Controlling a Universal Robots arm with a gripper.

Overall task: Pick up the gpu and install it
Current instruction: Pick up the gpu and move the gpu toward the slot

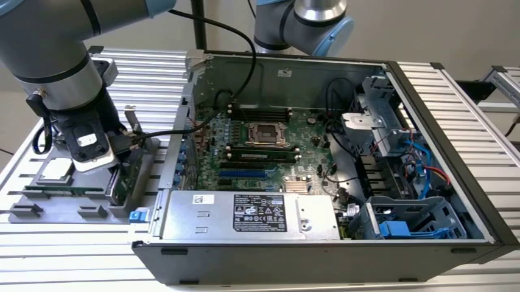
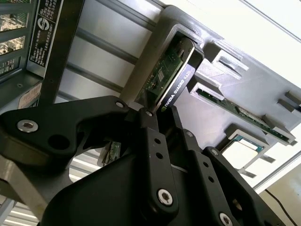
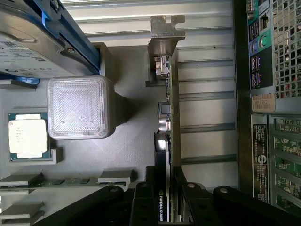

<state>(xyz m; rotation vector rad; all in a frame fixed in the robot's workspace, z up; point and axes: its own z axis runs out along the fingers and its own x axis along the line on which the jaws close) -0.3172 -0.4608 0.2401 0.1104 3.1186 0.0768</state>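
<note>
The gpu (image 1: 122, 175) stands on its edge in a slot of the grey holder tray (image 1: 49, 210), at the exterior view's left of the computer case. It is a green card (image 3: 174, 117) with a black cooler (image 2: 176, 80) and a silver end bracket (image 3: 165, 33). My gripper (image 1: 109, 155) is down over it. In both wrist views the two black fingers (image 3: 143, 188) sit on either side of the card and press against it, so my gripper (image 2: 157, 110) is shut on the gpu. The card still rests in its slot.
The open computer case (image 1: 422, 109) lies at the exterior view's right with its motherboard (image 1: 260, 146) and silver power supply (image 1: 243, 213) showing. The tray also holds a processor chip (image 3: 27, 136), a memory stick (image 3: 66, 181), a hard drive in a blue frame (image 3: 33, 42) and a clear block (image 3: 80, 106).
</note>
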